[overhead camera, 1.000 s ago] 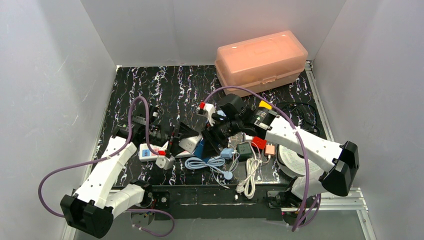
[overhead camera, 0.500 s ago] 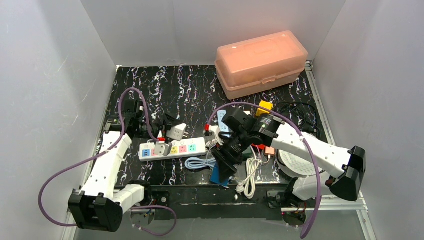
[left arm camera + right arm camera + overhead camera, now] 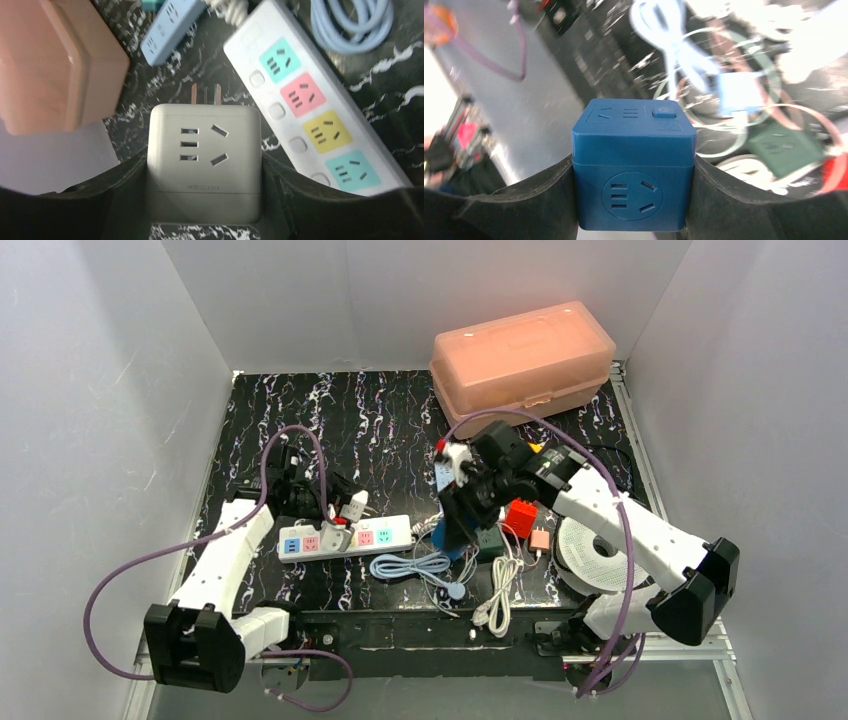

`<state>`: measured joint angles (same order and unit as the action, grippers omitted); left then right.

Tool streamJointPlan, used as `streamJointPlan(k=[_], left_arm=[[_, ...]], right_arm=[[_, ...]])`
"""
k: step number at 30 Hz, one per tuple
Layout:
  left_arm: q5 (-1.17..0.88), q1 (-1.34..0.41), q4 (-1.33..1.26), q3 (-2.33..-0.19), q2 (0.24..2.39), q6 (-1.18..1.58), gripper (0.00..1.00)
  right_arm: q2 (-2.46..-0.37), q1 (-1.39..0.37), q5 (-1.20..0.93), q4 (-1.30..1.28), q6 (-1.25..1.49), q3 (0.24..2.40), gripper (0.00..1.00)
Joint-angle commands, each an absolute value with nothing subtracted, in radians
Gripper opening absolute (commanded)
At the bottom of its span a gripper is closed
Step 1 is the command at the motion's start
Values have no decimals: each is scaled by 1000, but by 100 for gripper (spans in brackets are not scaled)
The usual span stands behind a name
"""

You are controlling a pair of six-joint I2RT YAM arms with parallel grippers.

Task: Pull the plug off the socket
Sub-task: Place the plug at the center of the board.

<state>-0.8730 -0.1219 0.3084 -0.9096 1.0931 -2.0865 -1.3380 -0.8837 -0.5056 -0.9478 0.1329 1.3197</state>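
Overhead, the peach box (image 3: 522, 365) sits lid-shut at the back, its contents unreadable. The left pincer (image 3: 204, 172) grips the grey plug (image 3: 204, 145), prongs bare, just beside the white power strip (image 3: 300, 100). The right pincer (image 3: 634, 190) clamps a blue cube socket (image 3: 634, 150). The tabletop (image 3: 370, 420) is black with white marbling, enclosed by plain white walls (image 3: 300, 300).

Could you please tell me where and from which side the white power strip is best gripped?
Take the white power strip from above, across its narrow width, at the plain end by its cord. It lies flat on the table, and its long sides are straight and parallel, so two fingers can close squarely on them.
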Motion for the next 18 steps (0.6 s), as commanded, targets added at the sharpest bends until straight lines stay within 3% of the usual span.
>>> streamJointPlan(k=[1, 8, 18], left_arm=[[-706, -126, 257, -861, 1140, -2296, 1], [-532, -129, 130, -905, 1341, -2025, 5], [-363, -132, 101, -1034, 1571, -1843, 7]], right_arm=[[-1360, -747, -291, -801, 179, 1374, 1], [-1478, -663, -37, -735, 203, 1366, 1], [-1593, -551, -34, -621, 216, 1336, 1]])
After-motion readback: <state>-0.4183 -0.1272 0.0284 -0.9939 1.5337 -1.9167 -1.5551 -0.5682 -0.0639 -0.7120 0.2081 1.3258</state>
